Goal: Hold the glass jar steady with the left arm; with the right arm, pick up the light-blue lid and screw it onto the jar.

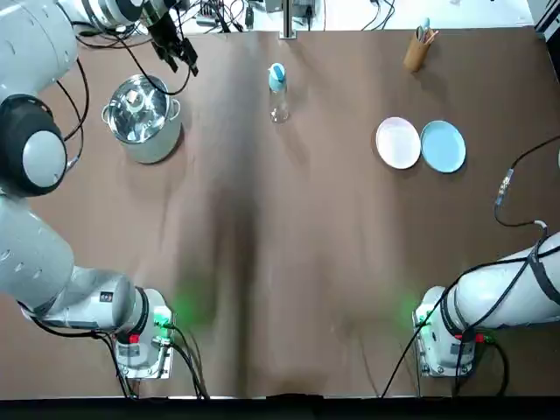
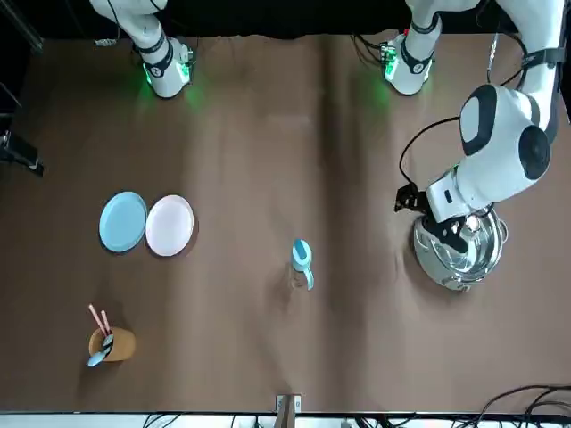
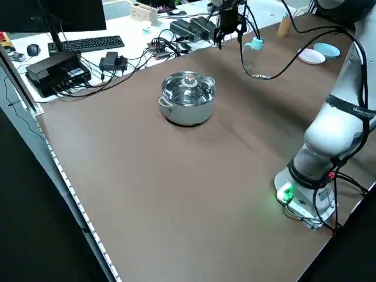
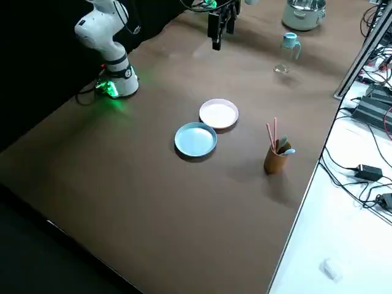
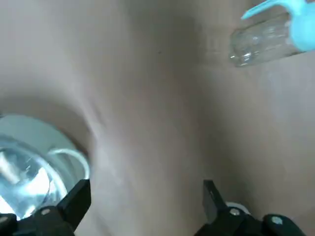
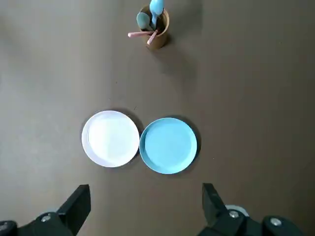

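Top: jar (image 1: 279, 105) upright at far middle of table, light-blue lid (image 1: 276, 75) already sitting on its mouth; left gripper (image 1: 185, 59) beside pot (image 1: 140, 118), well apart from jar.
Front: nothing touching jar or lid.
Left wrist: fingers (image 5: 78, 196) spread wide, empty.
Right wrist: right gripper (image 6: 145, 201) wide open, empty, high over white plate (image 6: 110, 138) and blue plate (image 6: 168, 145).
Progress, as judged: no hold on jar, no grasp of lid; lid tightness impossible to tell; steadying and screwing apparently both left.
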Motion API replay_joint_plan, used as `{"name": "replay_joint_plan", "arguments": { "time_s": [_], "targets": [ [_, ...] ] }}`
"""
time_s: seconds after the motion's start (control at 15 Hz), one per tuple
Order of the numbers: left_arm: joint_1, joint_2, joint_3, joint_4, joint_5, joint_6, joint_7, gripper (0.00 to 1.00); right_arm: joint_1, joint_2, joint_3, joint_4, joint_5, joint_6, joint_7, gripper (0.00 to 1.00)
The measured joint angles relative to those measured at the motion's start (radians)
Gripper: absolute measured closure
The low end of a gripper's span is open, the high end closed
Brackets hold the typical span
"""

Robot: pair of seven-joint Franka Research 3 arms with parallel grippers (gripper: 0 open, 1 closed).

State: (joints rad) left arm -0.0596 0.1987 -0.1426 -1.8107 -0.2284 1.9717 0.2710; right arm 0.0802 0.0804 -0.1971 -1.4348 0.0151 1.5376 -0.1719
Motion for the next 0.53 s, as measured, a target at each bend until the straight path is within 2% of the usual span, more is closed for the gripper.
{"name": "replay_joint_plan", "arguments": {
  "time_s": [0.2, 0.27, 0.4, 0.53],
  "targets": [
    [-0.004, -0.010, -0.003, 0.068, 0.092, -0.104, -0.136, 0.00, 0.002, 0.000, 0.002, 0.000, 0.000, 0.000, 0.000, 0.00],
    [-0.013, -0.007, -0.003, 0.191, 0.128, -0.279, -0.238, 0.00, 0.004, 0.000, 0.003, 0.000, 0.000, 0.000, 0.000, 0.00],
    [-0.017, 0.030, 0.000, 0.355, 0.157, -0.484, -0.306, 0.00, 0.003, 0.000, 0.001, 0.000, -0.003, 0.004, 0.000, 0.00],
    [-0.010, 0.079, 0.007, 0.461, 0.175, -0.577, -0.316, 0.00, 0.002, 0.000, 0.000, -0.001, -0.016, 0.016, 0.000, 0.00]
  ]
}}
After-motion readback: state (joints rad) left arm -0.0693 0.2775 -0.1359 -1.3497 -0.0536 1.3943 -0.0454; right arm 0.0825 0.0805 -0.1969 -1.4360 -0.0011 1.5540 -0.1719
